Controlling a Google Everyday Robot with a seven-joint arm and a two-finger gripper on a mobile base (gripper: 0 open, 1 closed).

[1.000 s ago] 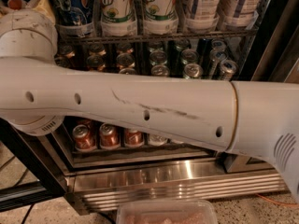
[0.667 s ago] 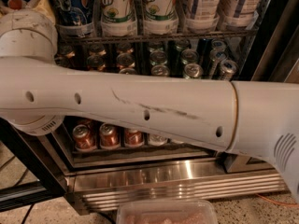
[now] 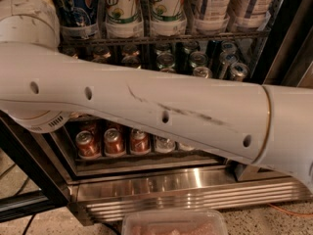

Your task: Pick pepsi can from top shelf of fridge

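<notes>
In the camera view we see a thick white robot arm [image 3: 146, 111] stretching across the whole frame from a round joint at upper left to the right edge, covering much of the large stainless-steel display fridge [image 3: 171, 185] behind it. The tool is outside the frame, so we cannot tell whether it is open, closed or gripping anything. The tall dark-blue aluminium pepsi can [image 3: 73, 6], with a pale printed figure on its side, stands upright at the left end of the dark wire top shelf [image 3: 195, 35], just above the arm's joint and beside two green-and-white plastic bottles [image 3: 122, 9]. Below that rack we see silver-topped cans [image 3: 198, 60], and lower still a row of bronze-red cans [image 3: 113, 142]. A clear plastic container [image 3: 173, 222] sits on the floor before the base grille.
</notes>
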